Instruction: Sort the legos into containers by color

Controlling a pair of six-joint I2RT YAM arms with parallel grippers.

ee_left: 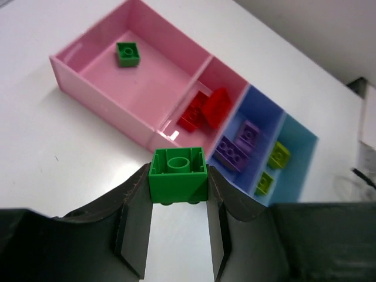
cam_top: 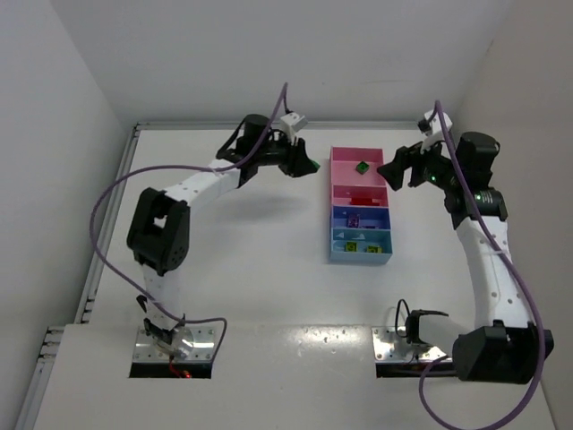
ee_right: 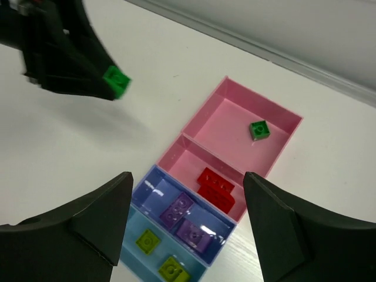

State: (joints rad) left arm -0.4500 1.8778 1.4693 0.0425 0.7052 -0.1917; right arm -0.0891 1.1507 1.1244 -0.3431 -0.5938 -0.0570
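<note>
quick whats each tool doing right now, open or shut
left tool: closed on a green lego
right tool: open, holding nothing

Table: white, matt, flat surface. Three plain white walls enclose it: left wall, back wall, right wall. No windows in view. A grey strip runs along the far edge where the table meets the back wall. A pale metal rail lines the left edge. Two metal plates sit in recesses at the near edge. Light is even and diffuse; one soft shadow lies on the surface left of centre.
</note>
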